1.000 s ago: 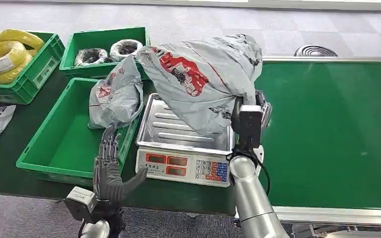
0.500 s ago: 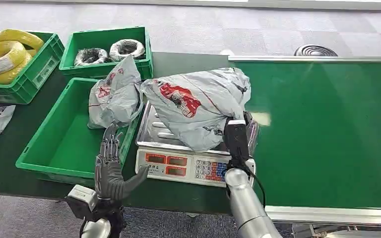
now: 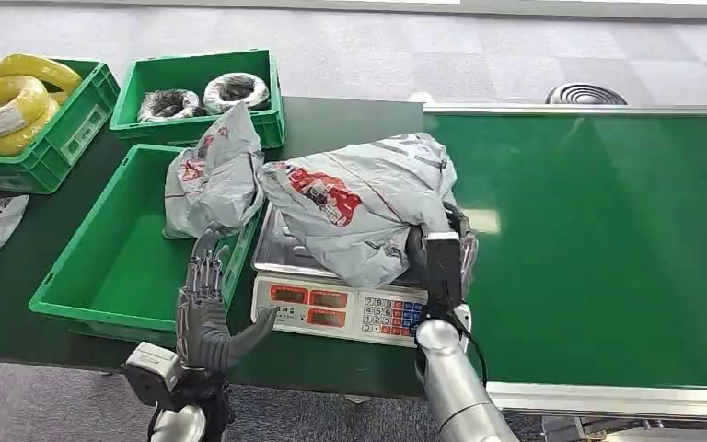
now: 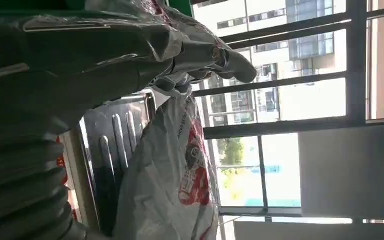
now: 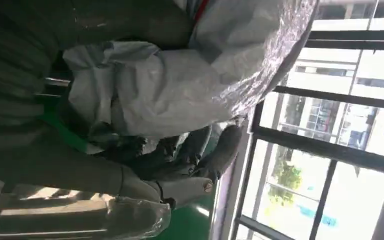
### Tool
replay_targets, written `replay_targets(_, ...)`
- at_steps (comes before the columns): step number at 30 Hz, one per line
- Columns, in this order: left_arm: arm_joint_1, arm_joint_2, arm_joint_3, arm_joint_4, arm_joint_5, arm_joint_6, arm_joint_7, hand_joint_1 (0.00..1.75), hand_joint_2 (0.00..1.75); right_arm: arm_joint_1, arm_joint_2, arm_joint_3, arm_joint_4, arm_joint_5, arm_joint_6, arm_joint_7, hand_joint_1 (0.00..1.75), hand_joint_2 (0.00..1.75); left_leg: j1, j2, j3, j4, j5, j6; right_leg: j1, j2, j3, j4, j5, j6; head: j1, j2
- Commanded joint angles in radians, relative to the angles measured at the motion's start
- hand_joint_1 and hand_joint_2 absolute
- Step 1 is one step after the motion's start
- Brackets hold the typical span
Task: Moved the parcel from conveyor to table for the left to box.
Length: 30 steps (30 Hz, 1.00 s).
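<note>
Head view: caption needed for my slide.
Right hand lays grey parcel on scale; left hand waits open.

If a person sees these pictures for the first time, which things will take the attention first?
First, the big grey parcel with a red print, lying on the steel tray of the scale, with the right hand at its right end. Next, the wide green conveyor to the right, and the bright yellow coils at far left.

Parcel (image 3: 359, 207) covers the scale (image 3: 341, 308); conveyor belt (image 3: 608, 239) lies open.
</note>
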Motion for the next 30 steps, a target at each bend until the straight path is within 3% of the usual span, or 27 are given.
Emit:
replay_targets(1,-0.018,0.019,-0.004,0.062,-0.003,0.002,0.001,0.00,1.75,0.048,-0.048,0.097,-0.236,-0.030,0.008,0.043,0.00,1.75,-0.001,0.000,-0.001,-0.001,0.002,0.000,-0.001,-0.005,-0.001,0.000,0.000,0.000,0.000,0.000)
replay_targets(3,-0.018,0.019,-0.005,0.060,-0.003,0.002,0.001,0.00,1.75,0.054,-0.052,0.101,-0.259,-0.030,0.003,0.038,0.00,1.75,-0.001,0.001,-0.001,-0.001,0.001,0.000,-0.001,-0.004,-0.001,-0.001,0.001,0.000,0.000,0.000)
replay_targets(12,0.002,0.029,-0.007,0.047,0.007,0.014,-0.005,0.00,1.75,0.190,-0.112,0.135,-0.694,0.001,-0.021,0.047,0.00,1.75,-0.001,-0.001,-0.001,-0.001,0.001,0.000,-0.001,-0.005,-0.001,-0.001,0.000,0.000,0.000,0.000)
replay_targets(17,0.006,0.030,-0.006,0.043,0.007,0.013,-0.005,0.00,1.75,0.212,-0.105,0.126,-0.744,0.020,-0.021,0.041,0.00,1.75,-0.001,-0.001,-0.002,-0.001,0.001,0.000,-0.001,-0.004,-0.001,0.000,0.000,0.000,0.000,0.000)
replay_targets(22,-0.005,0.031,-0.002,0.046,0.010,0.026,-0.005,0.00,1.75,0.256,-0.004,-0.004,-0.869,0.185,-0.021,-0.027,0.00,1.75,-0.001,-0.001,-0.002,-0.001,0.002,0.000,-0.001,-0.005,-0.002,0.000,0.000,0.000,0.000,0.000)
replay_targets(30,-0.027,0.044,0.033,-0.053,-0.087,0.102,-0.005,0.00,1.75,0.361,0.009,0.020,-0.972,0.161,-0.021,-0.063,0.00,1.75,0.000,-0.002,-0.002,0.000,0.001,0.000,0.000,-0.007,-0.001,0.000,-0.001,0.000,0.000,0.000)
